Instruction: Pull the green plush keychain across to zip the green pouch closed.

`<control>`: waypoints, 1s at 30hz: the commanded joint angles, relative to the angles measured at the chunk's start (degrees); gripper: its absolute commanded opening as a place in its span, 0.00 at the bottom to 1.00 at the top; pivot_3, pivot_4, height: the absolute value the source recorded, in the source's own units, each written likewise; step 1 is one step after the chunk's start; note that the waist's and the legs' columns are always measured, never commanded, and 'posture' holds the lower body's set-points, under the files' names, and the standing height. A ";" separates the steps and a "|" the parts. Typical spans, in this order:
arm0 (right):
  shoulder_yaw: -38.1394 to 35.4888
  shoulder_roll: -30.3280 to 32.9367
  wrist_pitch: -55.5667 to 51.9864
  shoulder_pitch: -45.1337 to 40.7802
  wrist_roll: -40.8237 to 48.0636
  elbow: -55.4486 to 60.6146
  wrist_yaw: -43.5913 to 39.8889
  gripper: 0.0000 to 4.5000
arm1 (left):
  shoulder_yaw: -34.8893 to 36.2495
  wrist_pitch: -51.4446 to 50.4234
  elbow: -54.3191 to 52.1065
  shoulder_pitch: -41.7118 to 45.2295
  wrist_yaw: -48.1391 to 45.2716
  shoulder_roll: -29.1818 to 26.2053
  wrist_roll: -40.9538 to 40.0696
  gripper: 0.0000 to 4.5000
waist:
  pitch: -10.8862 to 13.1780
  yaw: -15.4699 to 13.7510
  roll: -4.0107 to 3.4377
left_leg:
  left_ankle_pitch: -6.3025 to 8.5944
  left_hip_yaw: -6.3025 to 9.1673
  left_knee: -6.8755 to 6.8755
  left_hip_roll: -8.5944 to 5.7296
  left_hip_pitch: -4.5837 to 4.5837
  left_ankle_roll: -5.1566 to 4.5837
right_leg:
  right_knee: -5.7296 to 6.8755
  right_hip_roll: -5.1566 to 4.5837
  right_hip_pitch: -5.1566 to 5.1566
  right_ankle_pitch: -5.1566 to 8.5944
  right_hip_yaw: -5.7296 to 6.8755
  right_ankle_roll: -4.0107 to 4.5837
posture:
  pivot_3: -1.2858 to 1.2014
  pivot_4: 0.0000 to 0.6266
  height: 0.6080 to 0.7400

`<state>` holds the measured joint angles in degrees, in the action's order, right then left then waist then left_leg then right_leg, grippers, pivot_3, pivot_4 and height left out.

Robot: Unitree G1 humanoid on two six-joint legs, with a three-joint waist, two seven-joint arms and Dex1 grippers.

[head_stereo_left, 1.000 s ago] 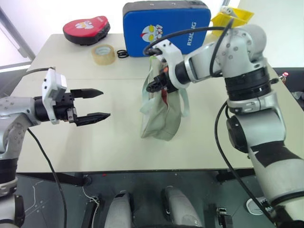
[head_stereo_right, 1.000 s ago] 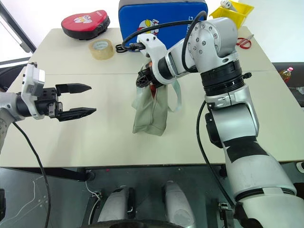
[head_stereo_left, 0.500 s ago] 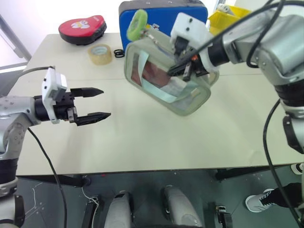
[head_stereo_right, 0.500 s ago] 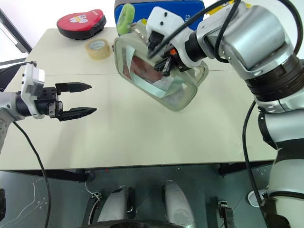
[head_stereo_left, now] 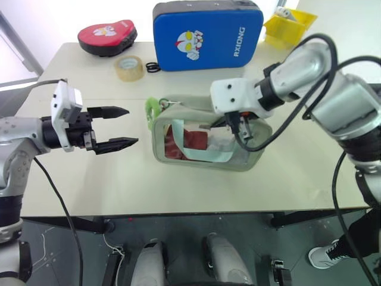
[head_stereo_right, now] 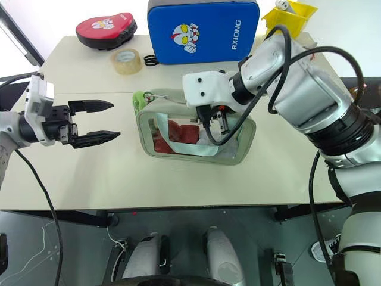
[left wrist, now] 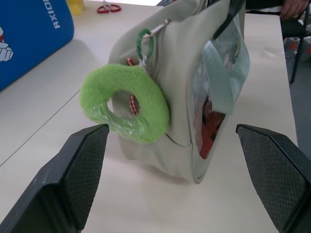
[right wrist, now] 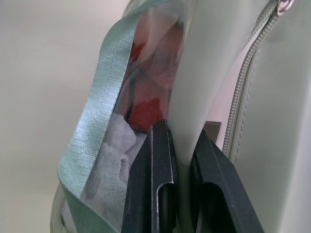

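Beige table: green pouch stands mid-table, right gripper pinching its top edge. Green plush keychain hangs ungrasped before wide-open left gripper; zipping seemingly not begun.

Left pincer agape, right clamped.

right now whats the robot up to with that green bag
The right gripper is shut on the top edge of the green pouch, holding it upright on the table with its clear side facing the robot. The green plush keychain hangs at the pouch's end nearest the left gripper, which is open and level with it, a short gap away. Nothing has grabbed the keychain yet, so the zip pull has not begun.
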<state>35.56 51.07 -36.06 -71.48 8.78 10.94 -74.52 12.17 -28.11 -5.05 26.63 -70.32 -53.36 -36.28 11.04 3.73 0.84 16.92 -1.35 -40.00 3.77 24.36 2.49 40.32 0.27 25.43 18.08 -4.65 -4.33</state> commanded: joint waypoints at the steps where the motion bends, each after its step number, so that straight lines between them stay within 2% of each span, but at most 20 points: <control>1: -3.94 0.64 1.13 0.98 -0.87 4.10 -1.60 0.01 | 0.73 0.29 -0.66 0.77 -0.37 -0.99 0.09 1.00 | 0.00 -0.03 0.00 | 0.00 0.00 0.00 0.00 0.00 0.00 | 0.00 0.00 0.00 0.00 0.00 0.00 | 0.52 0.24 0.98; 7: -5.12 1.32 5.42 4.19 -3.30 6.07 -3.87 0.01 | 0.35 0.27 -0.32 1.28 -0.78 -0.83 0.46 1.00 | 0.00 -0.01 0.00 | 0.00 0.01 -0.01 0.00 -0.01 0.00 | 0.01 0.00 -0.01 0.00 0.00 0.00 | 0.52 0.24 0.98; 15: -4.91 -1.29 2.35 6.00 -6.63 5.72 -2.50 0.01 | 0.00 0.22 -0.25 1.41 -1.31 -0.70 0.73 1.00 | 0.00 0.02 0.01 | 0.00 0.01 -0.02 0.00 -0.06 0.01 | 0.06 0.00 -0.03 0.00 0.00 0.00 | 0.52 0.24 0.98; 19: -5.40 -1.87 -1.39 6.69 -6.61 6.52 -2.38 0.36 | -0.23 0.15 -0.21 1.58 -1.63 -0.71 0.71 1.00 | -0.01 0.02 0.01 | -0.01 0.01 -0.03 0.00 -0.08 0.01 | 0.08 0.00 -0.05 0.00 0.00 0.00 | 0.52 0.24 0.98; 24: -12.79 -0.27 -8.01 6.72 -0.23 8.70 -4.26 0.93 | -0.26 0.18 0.25 1.96 -2.37 -1.12 0.80 1.00 | -0.01 0.00 0.01 | -0.01 0.01 -0.03 0.00 -0.08 0.01 | 0.10 0.00 -0.05 0.00 0.00 0.00 | 0.52 0.24 0.98; 25: -15.23 0.76 -9.51 6.73 1.97 9.09 -5.29 0.99 | -0.20 0.21 0.34 2.02 -2.52 -1.20 0.81 1.00 | -0.01 -0.09 0.01 | -0.01 0.01 -0.03 0.00 -0.08 0.01 | 0.09 0.00 -0.05 0.00 0.00 0.00 | 0.52 0.24 0.98; 30: -25.43 9.64 -10.94 10.94 8.70 13.21 -8.92 0.99 | -0.32 0.40 0.49 2.00 -2.69 -1.13 0.93 1.00 | -0.01 -1.18 0.01 | 0.00 0.01 -0.02 -0.02 -0.08 0.00 | 0.05 0.00 -0.06 0.00 0.00 0.00 | 0.52 0.24 0.98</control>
<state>13.93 59.22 -46.95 -61.56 15.20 21.58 -82.72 10.89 -28.23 -3.99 27.81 -72.81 -53.64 -35.46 11.03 2.55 0.85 16.92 -1.34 -40.01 3.75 24.26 2.49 40.36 0.28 25.35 18.08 -4.64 -4.33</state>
